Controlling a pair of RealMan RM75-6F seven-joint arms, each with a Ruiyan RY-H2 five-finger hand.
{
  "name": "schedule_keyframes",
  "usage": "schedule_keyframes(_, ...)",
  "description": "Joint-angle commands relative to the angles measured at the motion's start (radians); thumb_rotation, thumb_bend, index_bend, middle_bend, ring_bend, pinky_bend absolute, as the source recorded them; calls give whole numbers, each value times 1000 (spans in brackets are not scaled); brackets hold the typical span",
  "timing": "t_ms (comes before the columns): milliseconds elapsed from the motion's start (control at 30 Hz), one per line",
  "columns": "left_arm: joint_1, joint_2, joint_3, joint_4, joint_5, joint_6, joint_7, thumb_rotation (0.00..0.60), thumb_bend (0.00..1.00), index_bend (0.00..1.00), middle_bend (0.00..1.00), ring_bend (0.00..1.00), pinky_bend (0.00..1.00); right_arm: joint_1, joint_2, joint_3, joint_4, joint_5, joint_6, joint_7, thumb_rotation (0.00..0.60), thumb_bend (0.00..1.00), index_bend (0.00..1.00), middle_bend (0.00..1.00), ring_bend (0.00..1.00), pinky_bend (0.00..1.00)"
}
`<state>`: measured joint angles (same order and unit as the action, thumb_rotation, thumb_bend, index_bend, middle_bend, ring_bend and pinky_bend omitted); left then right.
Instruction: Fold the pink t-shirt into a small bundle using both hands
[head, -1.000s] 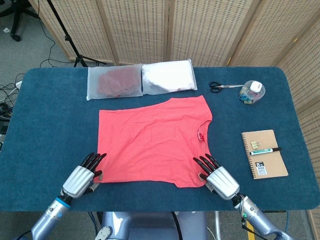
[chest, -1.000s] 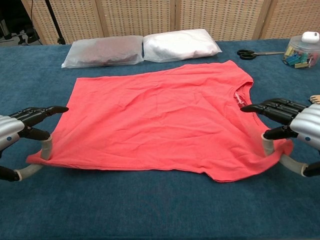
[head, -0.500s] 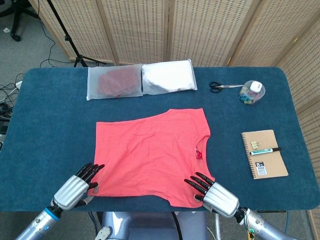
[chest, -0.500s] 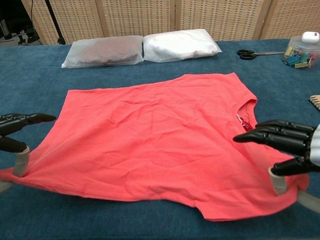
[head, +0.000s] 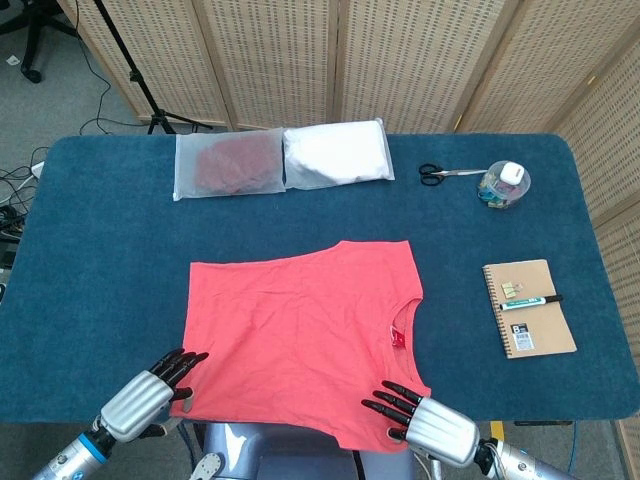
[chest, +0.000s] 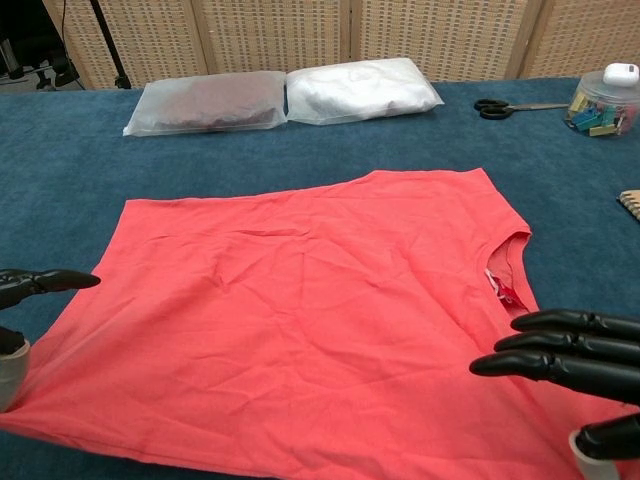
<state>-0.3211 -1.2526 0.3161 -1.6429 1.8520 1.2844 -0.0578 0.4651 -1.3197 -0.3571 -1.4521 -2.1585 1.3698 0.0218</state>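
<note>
Your left hand (head: 143, 400) pinches the near-left hem corner of the pink t-shirt (head: 300, 330); thumb under the cloth, fingers (chest: 45, 281) stretched out on top. Right hand (head: 430, 428) has the near-right corner by the sleeve, gripped the same way. The shirt lies flat on the blue table (head: 100, 230), its near hem at the table's front edge, collar toward the notebook (head: 528, 307). Judging from this, you are squaring the shirt for the first fold. Keep both pinches tight and level, hold even tension so the hem stays straight, then lift both corners together and carry them toward the two plastic bags (head: 280, 158) behind the shirt. Don't let one side lead.
</note>
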Motion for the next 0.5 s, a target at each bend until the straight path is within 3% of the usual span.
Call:
schedule_keyframes(33, -4, 13, 9, -7, 14, 0, -33, 600, 597, 711, 0, 0, 0, -1, -1, 0, 5, -1, -1, 0, 600, 636, 584, 40, 0, 0)
schedule_keyframes(133, 2, 15, -10, -6, 3, 20, -30, 600, 597, 711, 0, 0, 0, -1, -2, 14, 5, 21, -3, 12, 600, 645, 584, 40, 0, 0)
schedule_keyframes(233, 1, 11, -70, -25, -52, 29, -8, 600, 598, 711, 0, 0, 0, 7, 7, 61, -7, 87, 0, 55, 600, 646, 584, 41, 0, 0)
schedule_keyframes(500, -36, 16, -196, -125, -248, -66, 99, 600, 608, 711, 0, 0, 0, 47, 37, 172, -81, 239, -62, 99, 600, 646, 584, 41, 0, 0)
